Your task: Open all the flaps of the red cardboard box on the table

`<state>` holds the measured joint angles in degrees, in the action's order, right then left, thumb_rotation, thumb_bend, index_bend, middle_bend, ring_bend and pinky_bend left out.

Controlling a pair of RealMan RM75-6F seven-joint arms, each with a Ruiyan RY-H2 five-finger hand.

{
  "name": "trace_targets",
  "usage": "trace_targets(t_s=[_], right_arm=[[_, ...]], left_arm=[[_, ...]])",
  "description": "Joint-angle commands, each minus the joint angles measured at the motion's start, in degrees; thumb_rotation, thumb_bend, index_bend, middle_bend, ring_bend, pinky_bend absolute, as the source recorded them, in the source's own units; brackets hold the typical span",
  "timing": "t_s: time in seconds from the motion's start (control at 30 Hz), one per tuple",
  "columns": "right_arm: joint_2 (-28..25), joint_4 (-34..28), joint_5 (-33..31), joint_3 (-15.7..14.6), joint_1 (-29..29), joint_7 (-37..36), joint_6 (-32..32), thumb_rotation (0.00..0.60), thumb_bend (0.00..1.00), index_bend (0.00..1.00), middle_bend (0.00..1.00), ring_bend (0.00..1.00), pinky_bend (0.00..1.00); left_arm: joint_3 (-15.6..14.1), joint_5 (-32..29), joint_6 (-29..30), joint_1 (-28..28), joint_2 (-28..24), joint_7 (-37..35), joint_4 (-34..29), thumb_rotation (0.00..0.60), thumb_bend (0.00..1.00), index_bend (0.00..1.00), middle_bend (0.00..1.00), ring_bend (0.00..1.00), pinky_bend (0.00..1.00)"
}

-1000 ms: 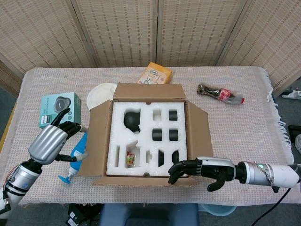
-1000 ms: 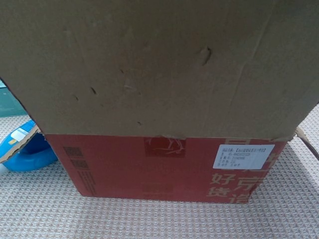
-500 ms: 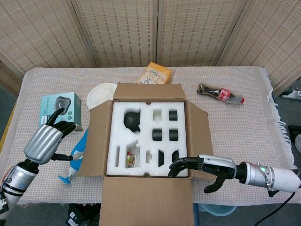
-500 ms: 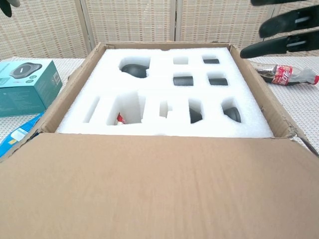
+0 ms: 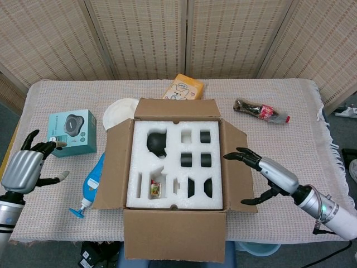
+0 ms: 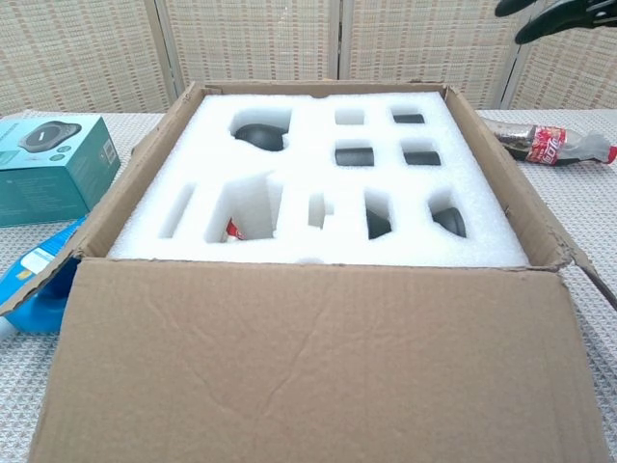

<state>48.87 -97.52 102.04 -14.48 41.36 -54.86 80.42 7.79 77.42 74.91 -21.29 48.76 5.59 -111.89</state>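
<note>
Head view shows the left hand (image 5: 23,167) raised at the table's left edge, fingers spread and holding nothing, well apart from the cardboard box (image 5: 175,167). That box sits mid-table with its four flaps folded outward, white foam insert (image 5: 175,162) exposed. Just beside its right flap, the right hand (image 5: 268,173) hovers, fingers apart, empty.
</note>
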Motion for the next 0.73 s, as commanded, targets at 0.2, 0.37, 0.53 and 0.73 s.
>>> trace_targets(t_s=[0.2,0.37,0.53,0.73], right_arm=[[6.63,3.98,-16.74,6.32,-16.35,30.26,4.12,0.6,0.08,0.08,0.12,0.12,0.0],[8.35,7.16,-18.66,7.02,-20.82,33.46,5.48,0.6,0.08,0.06,0.09,0.1,0.0],[10.62,9.93,-20.35,8.13,-24.91,35.73,7.37,0.6,0.08,0.05,0.09,0.09,0.0],[12.96,12.77,-20.0,8.97,-28.92,35.02,8.91,0.6,0.08,0.05,0.09,0.09,0.0]], left_arm=[[-0.68,-3.33,6.86,4.79,4.33,4.16,3.38,0.6,0.29,0.26,0.36,0.35,0.0],[-1.75,-2.89,11.77,8.01,7.53,7.01,5.6,0.6,0.32,0.25,0.35,0.35,0.0],[-3.6,-1.09,15.78,11.46,9.89,8.27,6.7,0.6,0.32,0.25,0.35,0.34,0.0],[-6.22,1.18,19.04,15.25,11.54,11.3,6.46,0.6,0.32,0.26,0.35,0.34,0.0]])
